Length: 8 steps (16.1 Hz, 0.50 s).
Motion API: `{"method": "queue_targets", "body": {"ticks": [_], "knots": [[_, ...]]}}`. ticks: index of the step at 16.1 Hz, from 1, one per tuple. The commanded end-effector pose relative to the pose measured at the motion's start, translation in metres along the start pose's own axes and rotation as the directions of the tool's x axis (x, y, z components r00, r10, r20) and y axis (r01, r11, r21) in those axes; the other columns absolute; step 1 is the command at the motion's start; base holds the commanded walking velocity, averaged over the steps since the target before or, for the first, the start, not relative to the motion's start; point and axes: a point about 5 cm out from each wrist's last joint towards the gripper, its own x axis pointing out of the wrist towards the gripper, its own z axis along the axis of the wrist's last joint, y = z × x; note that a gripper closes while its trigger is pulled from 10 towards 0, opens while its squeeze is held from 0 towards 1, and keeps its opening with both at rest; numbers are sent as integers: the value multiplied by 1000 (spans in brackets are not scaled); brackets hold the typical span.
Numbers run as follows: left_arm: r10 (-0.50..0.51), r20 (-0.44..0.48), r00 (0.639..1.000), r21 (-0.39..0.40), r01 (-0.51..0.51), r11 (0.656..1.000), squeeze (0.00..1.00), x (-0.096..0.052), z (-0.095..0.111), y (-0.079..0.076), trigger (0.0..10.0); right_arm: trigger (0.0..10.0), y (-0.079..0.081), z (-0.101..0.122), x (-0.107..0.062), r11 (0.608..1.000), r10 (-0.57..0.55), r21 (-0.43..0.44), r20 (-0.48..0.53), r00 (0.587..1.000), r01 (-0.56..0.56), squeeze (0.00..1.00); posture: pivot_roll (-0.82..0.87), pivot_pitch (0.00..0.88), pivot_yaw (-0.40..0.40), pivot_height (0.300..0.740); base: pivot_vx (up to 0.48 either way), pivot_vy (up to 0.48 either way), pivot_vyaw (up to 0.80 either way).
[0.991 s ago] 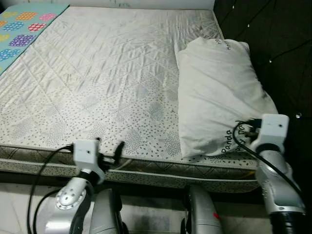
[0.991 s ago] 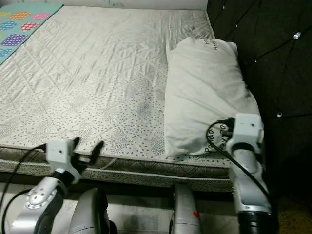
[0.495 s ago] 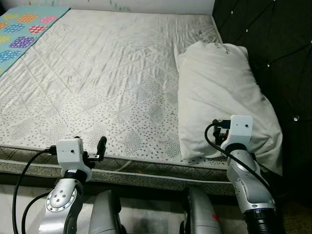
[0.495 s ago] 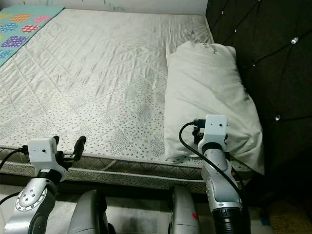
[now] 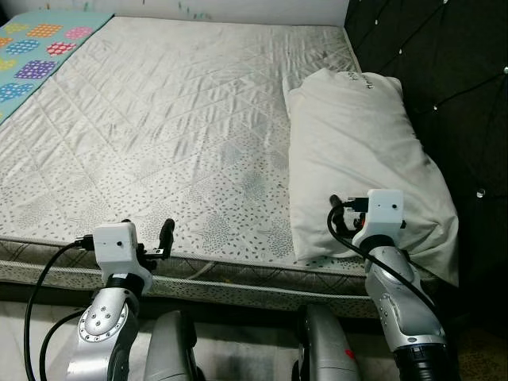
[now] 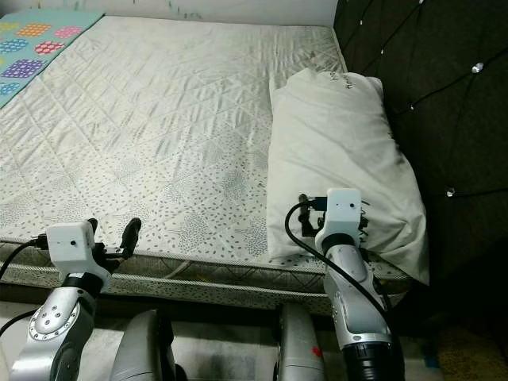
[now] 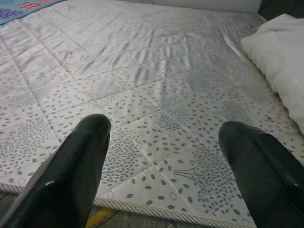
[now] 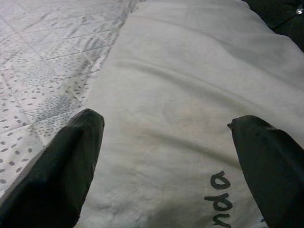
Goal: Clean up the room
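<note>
While one pillow (image 5: 361,151) lies on one mattress (image 5: 175,135), left gripper (image 7: 166,161) and right gripper (image 8: 166,156) gape wide.

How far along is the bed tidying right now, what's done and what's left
Done: the white pillow lies on the mattress beside the dark headboard. In hand: nothing; the right gripper hangs open over the pillow's near end, the left gripper open at the mattress edge. Left: the colourful blanket at the far corner remains unspread.
</note>
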Motion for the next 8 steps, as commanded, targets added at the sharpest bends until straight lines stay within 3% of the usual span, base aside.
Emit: {"method": "queue_targets", "body": {"ticks": [1,3,4,8], "knots": [[11,-8,1000,16,-11,1000,0,1,-2,3,10000,10000,1,2,-2,1000,10,5,14,1000,-10,1000,-131,89,-8,591,0,0,0],[12,-6,1000,17,-12,1000,0,2,-1,3,10000,10000,4,3,-1,1000,23,13,13,1000,-23,1000,-131,90,-10,591,0,0,0],[12,-4,1000,17,-12,1000,0,2,-1,2,10000,10000,6,7,-1,999,33,25,33,999,-34,0,-131,91,-11,591,0,0,0],[5,-5,1000,15,-4,1000,0,1,-2,0,10000,10000,5,11,1,999,19,49,47,999,-21,0,-127,89,-10,591,0,0,0]]}}
